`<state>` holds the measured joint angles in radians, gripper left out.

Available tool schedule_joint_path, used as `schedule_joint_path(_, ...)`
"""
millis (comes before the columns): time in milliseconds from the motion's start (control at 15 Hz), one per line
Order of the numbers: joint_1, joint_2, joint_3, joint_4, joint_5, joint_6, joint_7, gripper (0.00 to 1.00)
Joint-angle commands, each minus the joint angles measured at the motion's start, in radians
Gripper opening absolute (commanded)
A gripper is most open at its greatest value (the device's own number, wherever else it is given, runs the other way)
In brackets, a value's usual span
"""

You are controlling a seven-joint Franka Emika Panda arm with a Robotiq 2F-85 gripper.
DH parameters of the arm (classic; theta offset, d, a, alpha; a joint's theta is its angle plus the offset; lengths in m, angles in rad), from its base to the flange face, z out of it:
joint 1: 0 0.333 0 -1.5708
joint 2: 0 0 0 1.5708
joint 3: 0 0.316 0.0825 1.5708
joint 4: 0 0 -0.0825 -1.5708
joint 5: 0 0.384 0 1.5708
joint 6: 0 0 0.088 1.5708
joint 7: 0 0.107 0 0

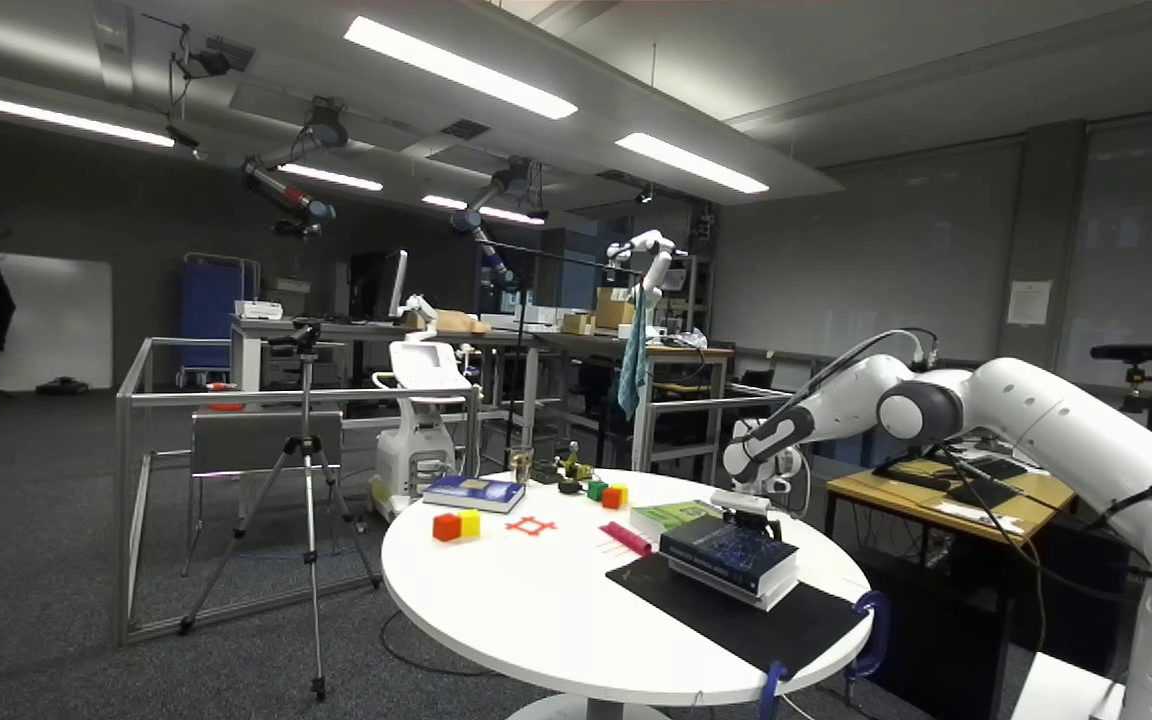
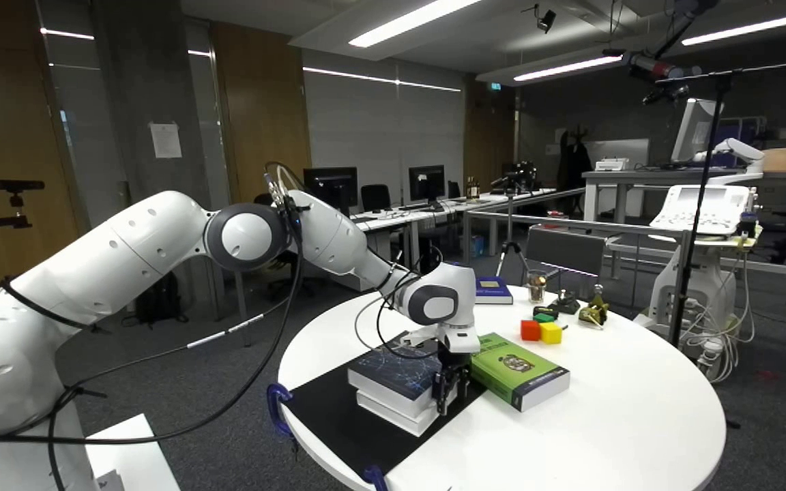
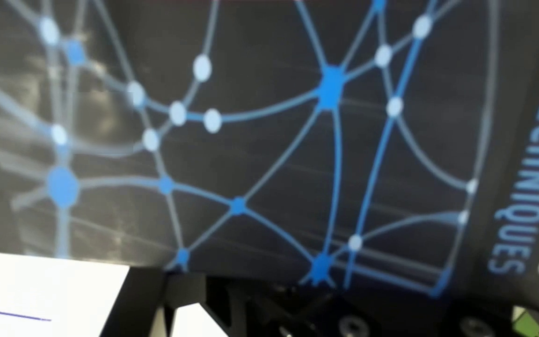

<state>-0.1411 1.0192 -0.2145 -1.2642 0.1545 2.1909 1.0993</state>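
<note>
Dark grey with blue and white network lines, the cover of the upper book (image 3: 269,154) fills most of your wrist view, with "TECHNIQUES" running down the right edge. In an exterior view it lies a little below the middle of the frame, on top of a lower book (image 2: 393,413), and the pair rests on a black mat (image 2: 342,429) that covers part of the round white table (image 2: 584,436). Your gripper (image 2: 452,397) points downward at the right side of the stack, with a green book (image 2: 519,368) just to its right. Its fingers are spread, but you cannot tell whether they bear on a book, because the cover hides much of them at the bottom of the wrist view. Farther right in that exterior frame you have a red block (image 2: 530,330) beside a yellow block (image 2: 550,333).

The step in hand looks like placing the fingers at the stack's edge. The next move probably calls for checking whether they meet one book or both before you squeeze or raise anything, and for sparing the green book a knock.
</note>
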Motion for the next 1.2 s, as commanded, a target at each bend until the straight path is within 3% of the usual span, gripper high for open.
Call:
schedule_joint_path(0, 0.033, -0.121, 0.003, -0.169, 0.008, 0.044, 0.029, 1.0)
schedule_joint_path(600, 0.056, -0.236, 0.007, -0.315, 0.017, 0.041, 0.116, 1.0)
schedule_joint_path(1133, 0.059, -0.274, 0.01, -0.363, 0.017, 0.032, 0.147, 1.0)
